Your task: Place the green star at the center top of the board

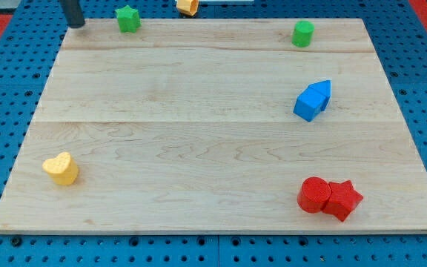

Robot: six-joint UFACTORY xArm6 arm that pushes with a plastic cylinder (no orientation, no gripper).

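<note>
The green star (128, 18) sits at the top edge of the wooden board (199, 148), left of the middle. My tip (75, 24) is at the top left corner of the board, a short way to the left of the green star and apart from it. A green cylinder (302, 33) stands near the top edge at the right.
An orange block (187, 7) lies just past the top edge. Two blue blocks (313, 99) touch at the right. A red cylinder (314, 194) and a red star (343, 199) touch at the bottom right. A yellow heart (61, 168) lies at the left.
</note>
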